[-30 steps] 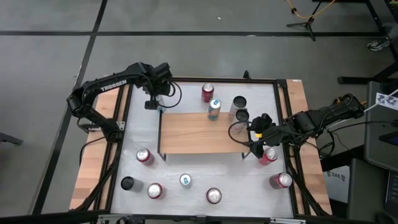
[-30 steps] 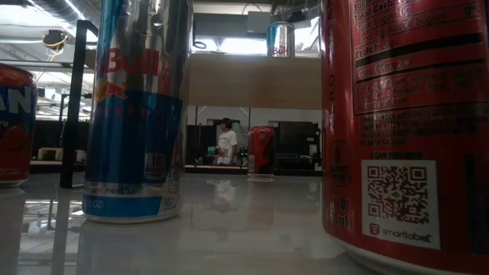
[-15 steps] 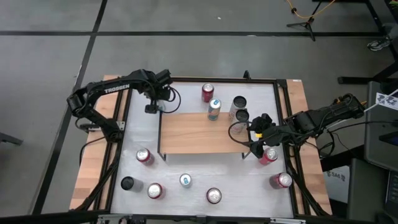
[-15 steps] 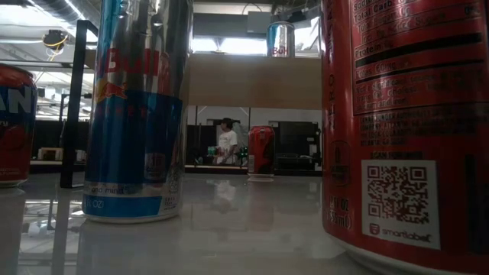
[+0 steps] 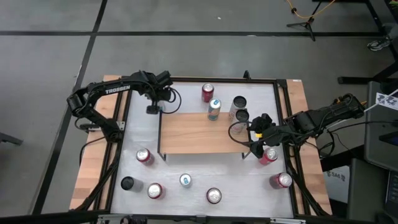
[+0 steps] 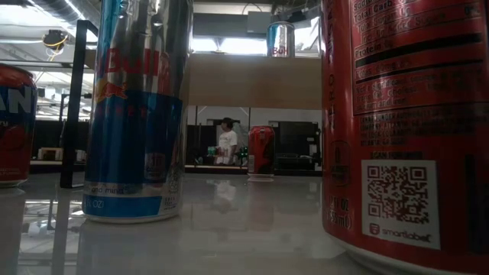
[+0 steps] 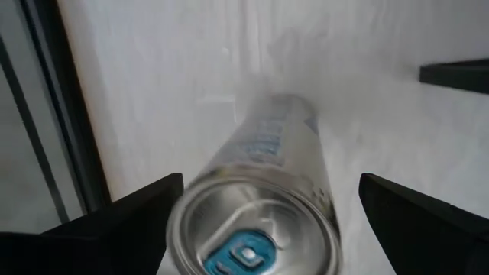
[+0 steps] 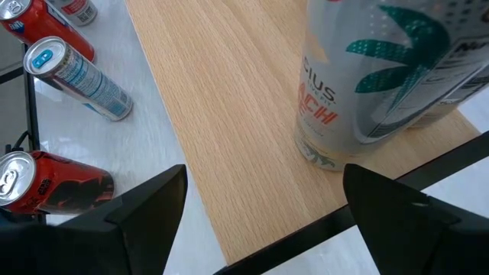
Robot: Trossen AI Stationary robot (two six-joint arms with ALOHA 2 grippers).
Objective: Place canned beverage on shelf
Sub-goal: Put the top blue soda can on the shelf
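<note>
A slim silver can with a blue tab stands upright on the white table by the shelf's far left corner. My left gripper points down over the can. It is open, with one finger on either side of the can's top and no touch that I can see. The shelf has a light wooden top board on thin black legs. A blue-and-silver can stands at its far edge and a silver can at its right end. My right gripper waits open over that right end.
Several cans stand on the table's near part, among them a red can, a blue-tabbed can and another red can. A red can stands behind the shelf. The table's black frame runs close beside my left gripper.
My left gripper has come down toward the table at the shelf's far left corner, still pointing down. The right arm and the cans have kept still.
</note>
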